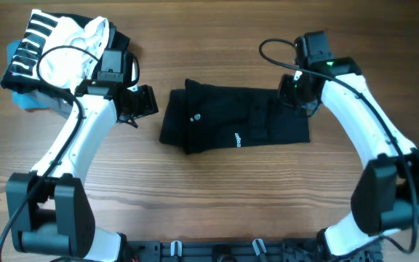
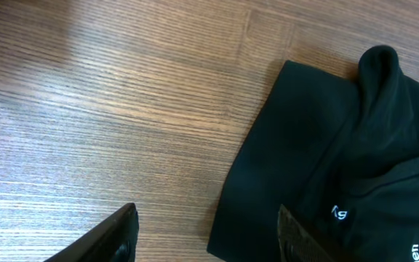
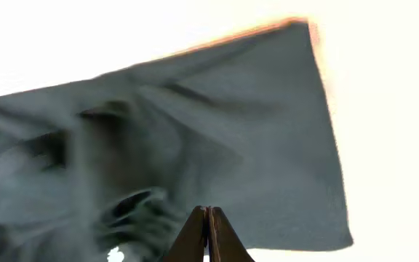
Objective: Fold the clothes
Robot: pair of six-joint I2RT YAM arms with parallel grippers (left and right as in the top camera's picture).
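- Now the black T-shirt (image 1: 231, 120) lies in the middle of the worktop (image 1: 217, 204), folded into a band whose long axis runs from one arm across to the other.
- The left tool (image 1: 138, 102) is spread wide and empty, just beside the band's nearer short edge.
- The right tool (image 1: 299, 98) hangs over the opposite end with its fingers pressed together. Whether any cloth is pinched between them cannot be made out.

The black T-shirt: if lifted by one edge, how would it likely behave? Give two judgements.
Probably floppy: the T-shirt lies in soft folds and wrinkles, so it would drape and unfold. Pushed, it would likely bunch rather than slide whole across the table.
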